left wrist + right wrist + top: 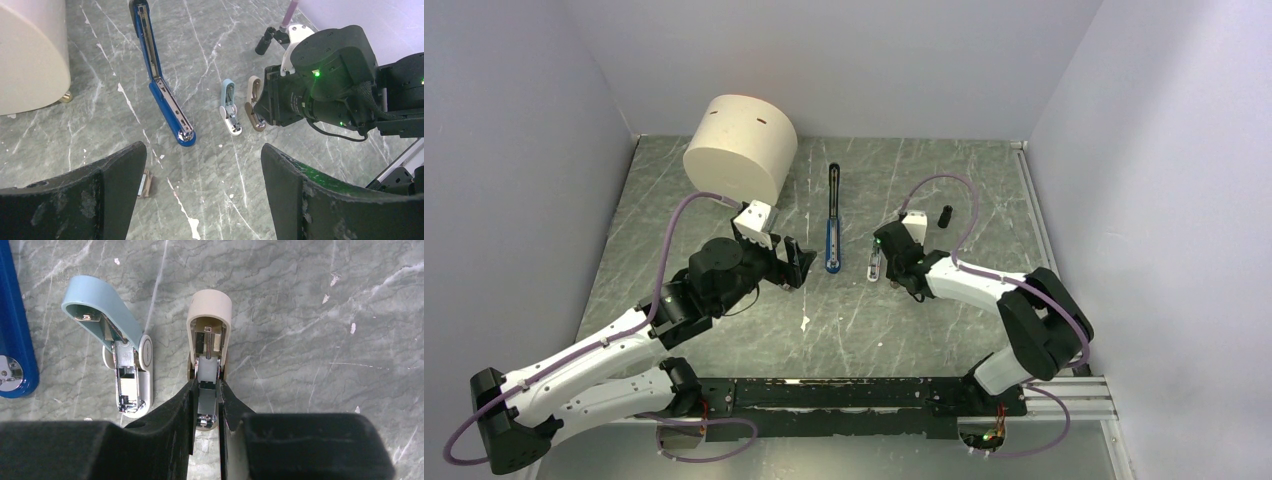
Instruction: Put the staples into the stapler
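Shows from above a large cream cylindrical drum (740, 148) far left, then the slim blue plastic stapler (833, 218) lying opened flat mid-table, gripped by nothing. Catches the left gripper (202, 150) spread wide and empty. Reveals only at the right wrist the right gripper (206, 390) pinching a small beige mini stapler (210, 305) — a pale-blue mini stapler (100, 300) just beside.

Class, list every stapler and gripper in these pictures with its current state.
blue stapler: swung fully open, lying flat.
pale-blue mini stapler: lid raised, open.
beige mini stapler: lid raised, held by right gripper.
left gripper: open, empty.
right gripper: shut on beige mini stapler.
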You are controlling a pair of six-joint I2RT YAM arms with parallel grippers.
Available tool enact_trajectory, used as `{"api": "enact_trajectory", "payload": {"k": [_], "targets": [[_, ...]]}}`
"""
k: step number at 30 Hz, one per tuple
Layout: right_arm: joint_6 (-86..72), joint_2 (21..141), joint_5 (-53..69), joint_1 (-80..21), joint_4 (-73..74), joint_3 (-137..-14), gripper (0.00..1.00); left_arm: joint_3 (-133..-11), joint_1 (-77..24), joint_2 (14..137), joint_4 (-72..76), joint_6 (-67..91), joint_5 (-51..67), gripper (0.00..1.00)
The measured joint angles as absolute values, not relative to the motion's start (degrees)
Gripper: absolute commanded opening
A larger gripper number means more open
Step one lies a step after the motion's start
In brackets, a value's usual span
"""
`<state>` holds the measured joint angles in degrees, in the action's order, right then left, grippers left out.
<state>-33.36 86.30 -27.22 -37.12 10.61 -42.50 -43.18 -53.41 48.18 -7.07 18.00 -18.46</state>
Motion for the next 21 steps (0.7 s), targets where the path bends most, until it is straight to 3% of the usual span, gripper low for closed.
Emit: {"api": "enact_trajectory", "payload": {"k": [21], "targets": [[-33.39, 84.4, -26.74, -37.08, 10.59, -42.5, 0.22, -42.61, -53.43, 48.16, -7.09, 18.0, -18.87, 0.89]]}}
